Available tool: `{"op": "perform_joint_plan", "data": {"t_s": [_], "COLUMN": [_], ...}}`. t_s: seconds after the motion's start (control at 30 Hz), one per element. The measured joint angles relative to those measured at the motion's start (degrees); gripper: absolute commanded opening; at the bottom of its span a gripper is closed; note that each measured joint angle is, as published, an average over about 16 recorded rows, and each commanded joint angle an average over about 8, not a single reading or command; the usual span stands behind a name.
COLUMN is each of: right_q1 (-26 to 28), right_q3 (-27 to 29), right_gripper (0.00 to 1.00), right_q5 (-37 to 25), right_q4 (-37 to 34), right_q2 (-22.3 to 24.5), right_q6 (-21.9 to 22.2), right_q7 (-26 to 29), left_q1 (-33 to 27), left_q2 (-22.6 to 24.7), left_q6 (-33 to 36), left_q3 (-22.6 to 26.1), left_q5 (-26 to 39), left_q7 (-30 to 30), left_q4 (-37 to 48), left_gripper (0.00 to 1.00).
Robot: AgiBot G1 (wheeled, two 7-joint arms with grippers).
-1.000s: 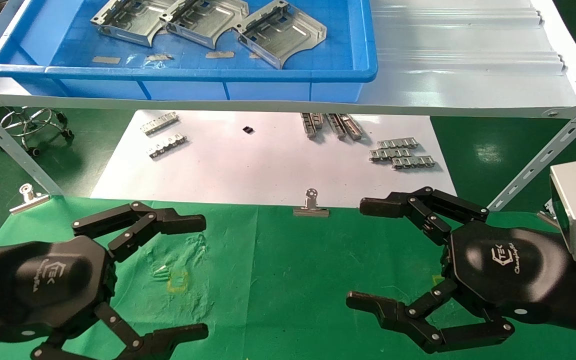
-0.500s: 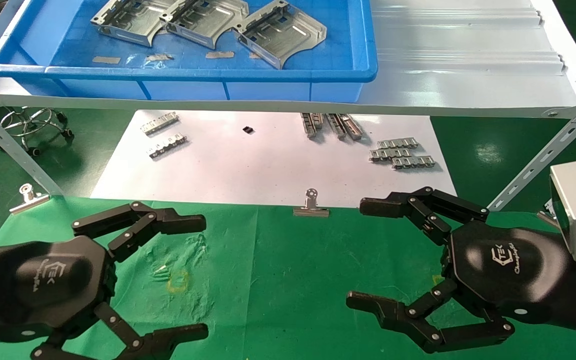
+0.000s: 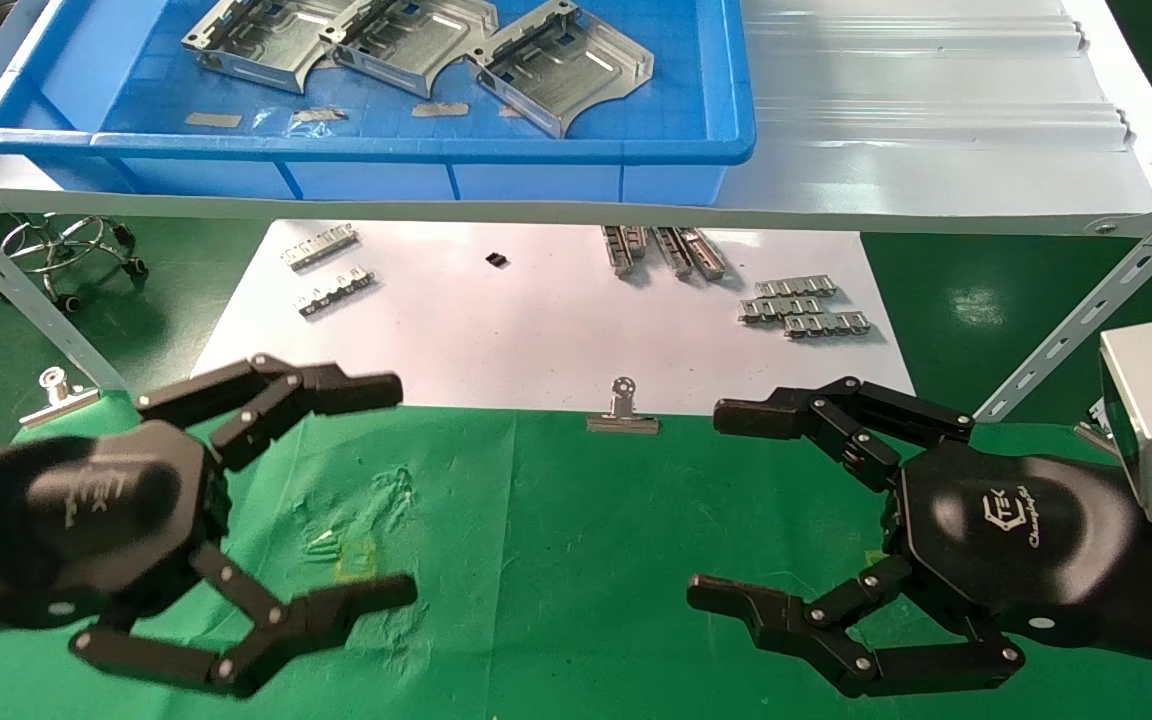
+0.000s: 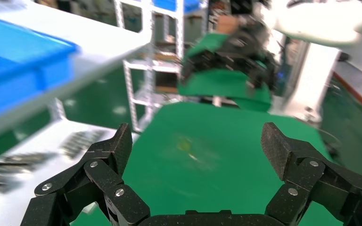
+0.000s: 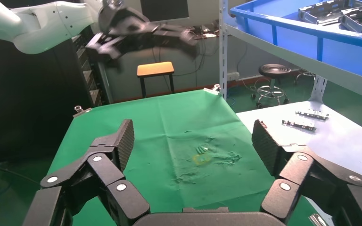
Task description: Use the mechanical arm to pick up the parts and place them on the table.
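Three silver sheet-metal parts [image 3: 406, 45] lie in a blue tray [image 3: 366, 150] on the white shelf at the back; they also show in the right wrist view [image 5: 339, 12]. My left gripper [image 3: 391, 490] hangs open and empty above the left of the green table [image 3: 556, 560]. My right gripper [image 3: 711, 505] is open and empty above the table's right side. In the left wrist view the left gripper [image 4: 195, 146] is open over green cloth. In the right wrist view the right gripper [image 5: 193, 136] is open over the wrinkled cloth.
A white sheet [image 3: 536, 320] behind the table carries small chain-like strips [image 3: 801, 308] and a small black piece [image 3: 496, 260]. Binder clips [image 3: 622, 412] grip the cloth's far edge. White shelf legs [image 3: 16, 300] slant down at both sides.
My left gripper has risen and shifted slightly toward the shelf. My right gripper has barely moved.
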Motion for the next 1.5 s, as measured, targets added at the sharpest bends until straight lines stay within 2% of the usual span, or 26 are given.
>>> {"op": "perform_joint_plan", "data": {"t_s": [0.3, 0.63, 1.13, 1.4, 1.43, 1.5], "right_q1": [0.00, 0.00, 0.00, 0.00, 0.00, 0.00], "right_q3": [0.00, 0.00, 0.00, 0.00, 0.00, 0.00], "right_gripper": [0.00, 0.00, 0.00, 0.00, 0.00, 0.00], "right_q5": [0.00, 0.00, 0.00, 0.00, 0.00, 0.00], "right_q4": [0.00, 0.00, 0.00, 0.00, 0.00, 0.00], "right_q2": [0.00, 0.00, 0.00, 0.00, 0.00, 0.00], "right_q6": [0.00, 0.00, 0.00, 0.00, 0.00, 0.00], "right_q7": [0.00, 0.00, 0.00, 0.00, 0.00, 0.00], "left_q1": [-7.11, -18.92, -39.84, -47.16, -47.75, -48.78], "left_q2": [5.34, 10.81, 16.30, 19.79, 20.22, 21.06], "left_q6": [-6.57, -13.96, -19.87, -23.22, -23.79, -25.05], "left_q3": [0.50, 2.63, 10.03, 12.63, 12.81, 13.11], "left_q5": [3.28, 10.42, 25.68, 30.63, 31.00, 31.65], "left_q7": [0.94, 2.24, 2.14, 4.93, 5.44, 6.48], "left_q4": [6.64, 18.48, 42.46, 54.88, 56.10, 58.39], "left_gripper": [1.00, 1.00, 1.00, 1.00, 0.97, 0.83]}}
